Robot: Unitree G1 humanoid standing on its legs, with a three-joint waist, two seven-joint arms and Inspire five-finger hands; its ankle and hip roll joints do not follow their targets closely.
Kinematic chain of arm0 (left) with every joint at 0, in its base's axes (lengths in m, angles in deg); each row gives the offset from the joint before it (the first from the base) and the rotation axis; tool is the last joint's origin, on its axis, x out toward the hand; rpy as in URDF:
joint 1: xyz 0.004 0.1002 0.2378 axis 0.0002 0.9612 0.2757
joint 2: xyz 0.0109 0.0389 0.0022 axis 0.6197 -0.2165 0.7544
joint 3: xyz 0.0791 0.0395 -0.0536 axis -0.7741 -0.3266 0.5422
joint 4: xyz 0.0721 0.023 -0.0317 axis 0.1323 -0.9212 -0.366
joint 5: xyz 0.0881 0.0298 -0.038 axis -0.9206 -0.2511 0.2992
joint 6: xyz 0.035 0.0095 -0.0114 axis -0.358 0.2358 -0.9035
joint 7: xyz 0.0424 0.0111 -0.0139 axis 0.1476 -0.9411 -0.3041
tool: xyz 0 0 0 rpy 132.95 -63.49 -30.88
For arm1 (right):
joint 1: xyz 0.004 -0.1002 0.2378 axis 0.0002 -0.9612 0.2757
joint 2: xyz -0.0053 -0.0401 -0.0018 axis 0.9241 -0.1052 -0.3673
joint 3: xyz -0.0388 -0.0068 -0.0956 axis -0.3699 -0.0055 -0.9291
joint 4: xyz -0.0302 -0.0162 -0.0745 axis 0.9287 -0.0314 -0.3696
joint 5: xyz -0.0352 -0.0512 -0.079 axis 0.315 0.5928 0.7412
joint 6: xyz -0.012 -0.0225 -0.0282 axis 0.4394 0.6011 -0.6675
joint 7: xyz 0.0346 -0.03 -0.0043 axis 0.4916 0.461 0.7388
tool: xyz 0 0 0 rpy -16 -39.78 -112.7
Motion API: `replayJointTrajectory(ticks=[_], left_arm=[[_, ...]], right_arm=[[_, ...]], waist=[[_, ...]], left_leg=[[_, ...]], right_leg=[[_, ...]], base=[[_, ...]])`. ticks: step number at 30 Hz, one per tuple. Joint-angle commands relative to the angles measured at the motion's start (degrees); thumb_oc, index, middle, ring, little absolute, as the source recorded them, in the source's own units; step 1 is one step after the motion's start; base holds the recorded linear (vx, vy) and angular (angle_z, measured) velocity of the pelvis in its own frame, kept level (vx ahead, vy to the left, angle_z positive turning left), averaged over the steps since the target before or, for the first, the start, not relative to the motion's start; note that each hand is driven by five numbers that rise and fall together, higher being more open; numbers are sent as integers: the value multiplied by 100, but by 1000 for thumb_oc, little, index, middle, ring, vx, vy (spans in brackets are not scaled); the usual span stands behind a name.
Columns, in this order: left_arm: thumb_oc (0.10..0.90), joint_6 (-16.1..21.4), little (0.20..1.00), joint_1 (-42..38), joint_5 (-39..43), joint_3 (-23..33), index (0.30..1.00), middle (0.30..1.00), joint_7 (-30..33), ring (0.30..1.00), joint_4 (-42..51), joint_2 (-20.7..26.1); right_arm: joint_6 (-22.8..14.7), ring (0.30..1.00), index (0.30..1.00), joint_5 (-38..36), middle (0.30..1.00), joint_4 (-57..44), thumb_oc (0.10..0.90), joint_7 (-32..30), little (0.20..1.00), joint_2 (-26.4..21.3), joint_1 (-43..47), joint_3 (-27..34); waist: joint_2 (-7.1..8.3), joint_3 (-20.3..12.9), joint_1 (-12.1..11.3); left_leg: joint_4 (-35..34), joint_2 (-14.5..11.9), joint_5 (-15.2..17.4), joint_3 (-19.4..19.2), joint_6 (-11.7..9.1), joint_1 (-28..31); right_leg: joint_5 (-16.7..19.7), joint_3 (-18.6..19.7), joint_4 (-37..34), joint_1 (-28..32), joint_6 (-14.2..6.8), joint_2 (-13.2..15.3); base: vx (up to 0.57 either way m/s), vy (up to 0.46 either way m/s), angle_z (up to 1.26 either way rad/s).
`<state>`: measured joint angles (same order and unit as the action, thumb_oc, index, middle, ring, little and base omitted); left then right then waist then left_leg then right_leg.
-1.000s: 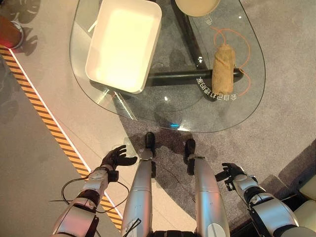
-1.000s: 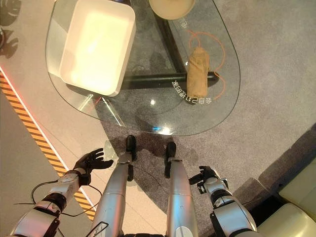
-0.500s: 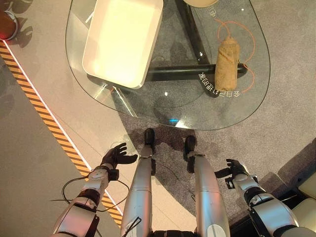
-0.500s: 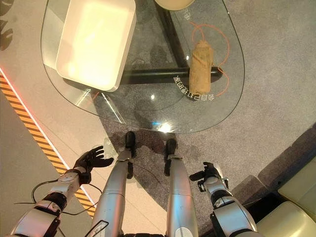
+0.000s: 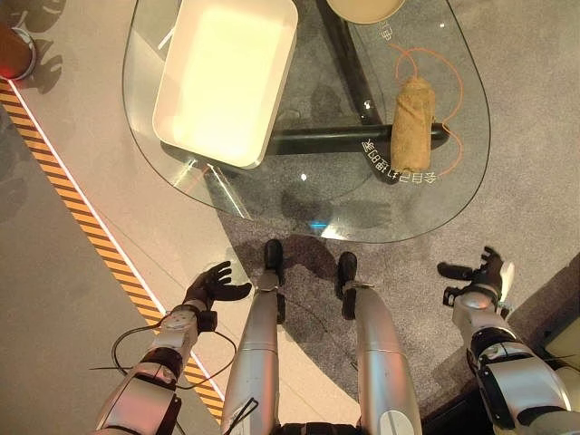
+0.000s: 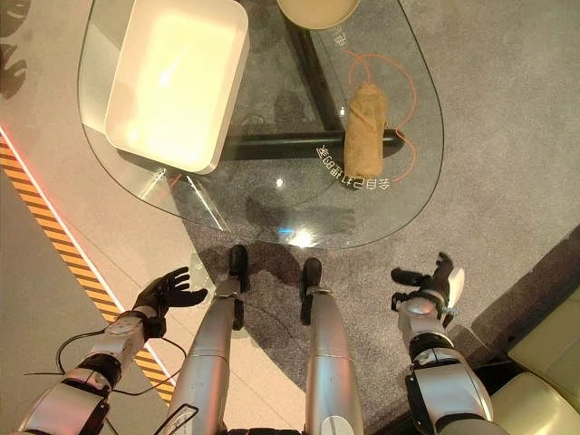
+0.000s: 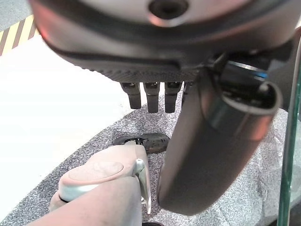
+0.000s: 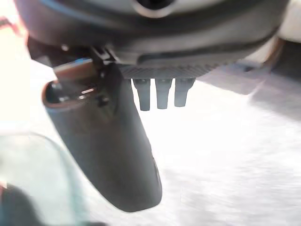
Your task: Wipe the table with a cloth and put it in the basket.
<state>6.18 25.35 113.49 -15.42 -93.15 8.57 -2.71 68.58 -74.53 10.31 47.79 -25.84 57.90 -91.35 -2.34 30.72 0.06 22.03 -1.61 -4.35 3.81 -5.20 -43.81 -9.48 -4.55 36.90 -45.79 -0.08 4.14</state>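
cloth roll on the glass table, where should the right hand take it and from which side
Probably around its middle, coming down from above. The cloth lies as a long roll flat on the glass table, toward the robot's right side, its long axis running away from the robot, so fingers and thumb could close across its narrow width. The right hand is open and low beside the table, the nearer one.

L robot hand [image 5: 210, 286] open, R robot hand [image 5: 478, 276] open

Rolled cloth [image 5: 410, 124] on glass table [image 5: 272, 195]; white basket [image 5: 224, 80] apart.
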Motion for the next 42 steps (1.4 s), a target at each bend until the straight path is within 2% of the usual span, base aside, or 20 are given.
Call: replayJointTrajectory(ticks=[1,3,9,12,19,27,37,42], left_arm=[[800,135,900,446,171,23,900,900,27,900,0,104],[800,106,900,433,186,2,900,900,49,900,18,102],[800,99,900,404,230,-81,900,900,111,900,31,37],[800,109,900,403,261,-122,900,900,174,900,68,-15],[800,119,900,370,290,-188,900,900,189,900,79,-91],[800,152,900,401,262,-236,900,900,195,900,97,-195],[800,91,900,383,245,-316,900,900,218,900,171,-266],[800,93,900,376,243,-381,900,900,267,900,190,-328]], right_arm=[[-536,900,900,-340,900,-523,800,-602,900,-481,-188,255],[-726,900,900,-401,900,-711,800,-645,900,-485,-64,233],[-831,900,900,-422,900,-1416,800,-884,900,-445,350,-12],[-681,900,900,-296,900,-2086,800,-1126,900,-387,668,-277],[-412,900,900,24,900,-2586,800,-1395,900,-355,1242,-598],[-128,900,900,115,900,-2721,800,-1537,900,-359,1685,-819],[590,900,900,342,900,-2526,800,-1510,900,-377,2165,-1172],[800,900,900,349,900,-2339,800,-1518,900,-320,2286,-1318]], waist=[[57,-93,-57],[54,-93,-63],[19,-93,-59],[1,-93,-58],[-48,-93,-82],[-96,-93,-120],[-165,-93,-168],[-188,-93,-203]], left_leg=[[904,330,820,-226,360,-33],[875,336,809,-220,363,-20],[823,329,782,-231,351,1],[736,326,749,-235,339,44],[618,326,726,-260,314,117],[506,332,710,-299,308,212],[428,350,711,-353,323,320],[426,355,702,-367,339,307]], right_leg=[[357,11,-431,243,-50,-208],[359,9,-456,256,-45,-214],[351,10,-459,242,-33,-224],[338,18,-520,270,-25,-240],[312,48,-639,338,-4,-256],[295,52,-720,406,34,-258],[306,24,-753,461,59,-208],[309,6,-751,447,73,-191]], base=[[0,0,0],[0,0,0],[0,0,0],[0,0,0],[0,0,0],[0,0,0],[0,0,0],[0,0,0]])
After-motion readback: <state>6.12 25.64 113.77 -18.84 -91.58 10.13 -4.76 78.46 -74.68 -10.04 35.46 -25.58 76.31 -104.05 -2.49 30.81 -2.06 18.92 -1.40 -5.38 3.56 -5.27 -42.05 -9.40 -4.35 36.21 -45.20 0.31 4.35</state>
